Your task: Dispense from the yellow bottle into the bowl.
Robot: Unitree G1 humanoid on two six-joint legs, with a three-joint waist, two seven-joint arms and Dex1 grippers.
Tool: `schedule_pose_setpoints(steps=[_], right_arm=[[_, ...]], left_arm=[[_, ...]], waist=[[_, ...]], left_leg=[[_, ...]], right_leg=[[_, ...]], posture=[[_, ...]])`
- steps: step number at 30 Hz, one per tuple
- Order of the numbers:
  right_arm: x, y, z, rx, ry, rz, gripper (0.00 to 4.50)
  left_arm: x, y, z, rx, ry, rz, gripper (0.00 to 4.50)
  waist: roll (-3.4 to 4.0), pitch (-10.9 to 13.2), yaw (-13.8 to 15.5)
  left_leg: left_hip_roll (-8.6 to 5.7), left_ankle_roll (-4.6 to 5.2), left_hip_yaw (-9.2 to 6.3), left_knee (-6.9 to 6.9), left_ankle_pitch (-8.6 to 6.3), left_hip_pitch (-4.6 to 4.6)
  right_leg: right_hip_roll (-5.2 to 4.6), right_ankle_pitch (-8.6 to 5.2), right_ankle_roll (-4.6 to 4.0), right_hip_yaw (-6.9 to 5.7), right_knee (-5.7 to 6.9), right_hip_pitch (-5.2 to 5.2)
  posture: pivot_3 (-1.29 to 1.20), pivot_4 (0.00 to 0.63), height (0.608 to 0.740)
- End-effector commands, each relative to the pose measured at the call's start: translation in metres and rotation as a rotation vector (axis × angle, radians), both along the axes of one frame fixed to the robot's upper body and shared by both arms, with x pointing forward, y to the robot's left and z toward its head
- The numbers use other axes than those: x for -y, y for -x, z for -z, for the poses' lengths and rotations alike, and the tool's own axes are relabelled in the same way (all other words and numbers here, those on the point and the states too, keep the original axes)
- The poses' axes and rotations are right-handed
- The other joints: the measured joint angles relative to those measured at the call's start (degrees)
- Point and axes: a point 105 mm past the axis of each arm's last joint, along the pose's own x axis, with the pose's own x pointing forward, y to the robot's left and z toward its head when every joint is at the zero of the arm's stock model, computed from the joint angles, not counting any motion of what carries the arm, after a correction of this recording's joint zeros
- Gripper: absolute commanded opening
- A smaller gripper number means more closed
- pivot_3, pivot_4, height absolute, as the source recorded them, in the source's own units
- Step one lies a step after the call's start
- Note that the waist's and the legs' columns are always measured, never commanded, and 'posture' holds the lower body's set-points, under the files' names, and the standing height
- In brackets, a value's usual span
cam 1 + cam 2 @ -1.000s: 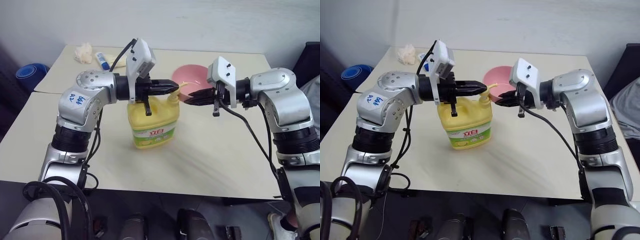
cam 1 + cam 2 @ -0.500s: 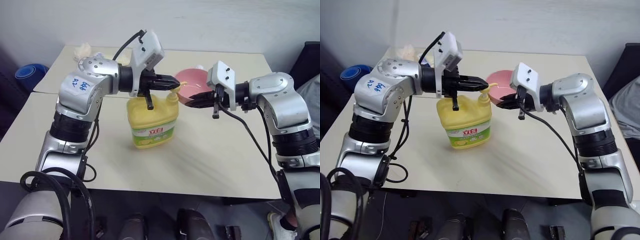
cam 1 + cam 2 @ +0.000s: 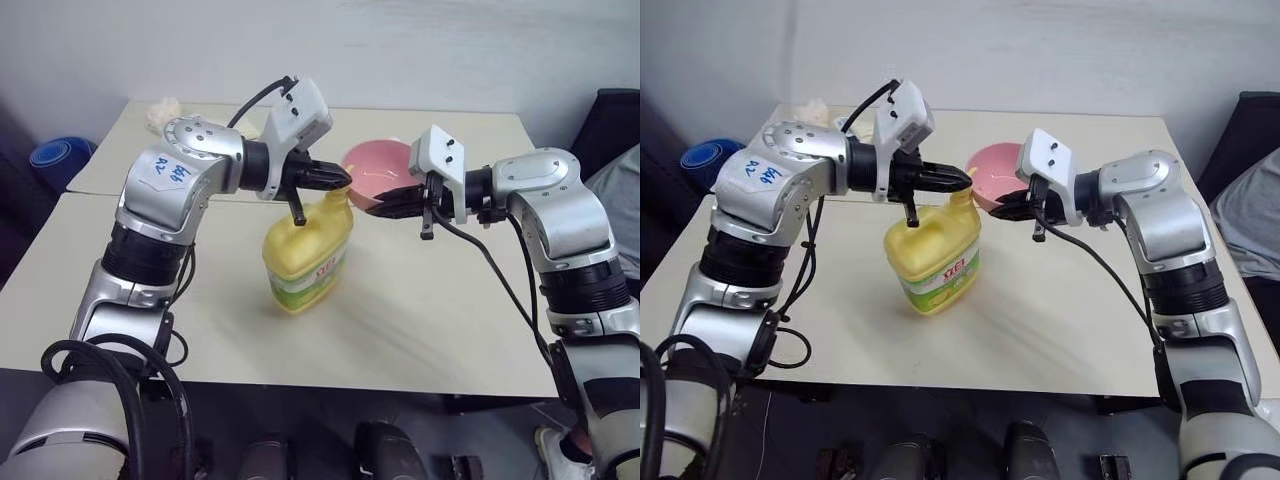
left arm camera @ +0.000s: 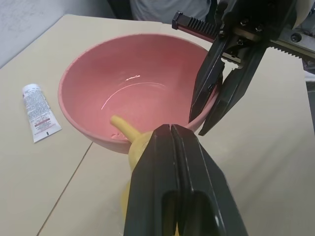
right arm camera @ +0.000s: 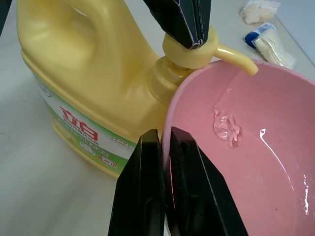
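The yellow bottle [image 3: 305, 255] stands mid-table, upright, with its nozzle toward the bowl. My left gripper [image 3: 345, 178] is shut, and its closed tips [image 5: 184, 19] rest on top of the pump head [image 5: 194, 49]. The pink bowl [image 3: 375, 165] is held up off the table beside the bottle, with my right gripper [image 3: 375, 203] shut on its near rim [image 5: 170, 123]. The nozzle [image 4: 123, 129] reaches over the rim into the bowl. A small clear blob [image 5: 226, 125] lies on the bowl's inner wall.
A small white tube [image 4: 39, 110] and a crumpled tissue [image 3: 165, 108] lie at the table's far left corner. A blue object [image 3: 60, 155] sits on the floor to the left. A dark chair [image 3: 610, 120] stands at the right.
The bottle still stands upright but has turned, its label now facing more to the right. My left gripper has tipped downward onto the pump head. The right gripper and the bowl have kept their place.
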Motion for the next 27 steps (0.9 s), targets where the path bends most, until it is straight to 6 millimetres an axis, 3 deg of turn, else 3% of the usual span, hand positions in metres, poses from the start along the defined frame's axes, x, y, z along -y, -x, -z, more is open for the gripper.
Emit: schedule_pose_setpoints(steps=[1, 6, 14, 22, 27], right_arm=[[-0.008, 0.009, -0.010, 0.053, 0.002, -0.053, 0.00], [-0.008, 0.008, -0.010, 0.056, -0.001, -0.053, 0.00], [-0.008, 0.009, -0.005, 0.053, 0.008, -0.072, 0.00], [-0.010, 0.012, -0.001, 0.038, 0.013, -0.099, 0.00], [-0.009, 0.010, 0.001, 0.039, 0.014, -0.091, 0.00]], left_arm=[[-0.010, -0.008, 0.071, -0.239, -0.100, -0.082, 0.02], [-0.011, -0.007, 0.069, -0.271, -0.080, -0.078, 0.02], [-0.015, 0.005, 0.088, -0.406, -0.070, -0.067, 0.02], [-0.022, 0.002, 0.102, -0.480, -0.049, -0.100, 0.02], [-0.016, 0.004, 0.086, -0.424, 0.012, -0.045, 0.02]], waist=[[0.00, -0.02, 0.00], [0.00, -0.02, -0.01], [0.09, -0.26, -0.03], [0.77, -0.70, -0.09], [0.90, -0.77, -0.09]], left_leg=[[-0.01, 0.00, 0.02, -0.09, 0.00, 0.19], [-0.01, -0.01, -0.01, -0.12, -0.01, 0.25], [0.00, -0.03, -0.02, -0.17, -0.02, 0.27], [-0.04, -0.03, -0.01, -0.26, -0.02, 0.35], [-0.05, -0.03, -0.01, -0.27, -0.02, 0.36]], right_leg=[[-0.01, 0.00, 0.00, 0.02, -0.06, 0.16], [-0.03, -0.01, -0.01, 0.01, -0.10, 0.22], [-0.03, -0.01, -0.01, 0.01, -0.13, 0.23], [-0.04, -0.01, -0.01, 0.04, -0.24, 0.31], [-0.04, -0.01, -0.02, 0.04, -0.24, 0.31]], posture=[[0.00, 0.150, 0.740], [0.00, 0.150, 0.740], [0.00, 0.150, 0.740], [0.00, 0.150, 0.740], [0.00, 0.150, 0.740]])
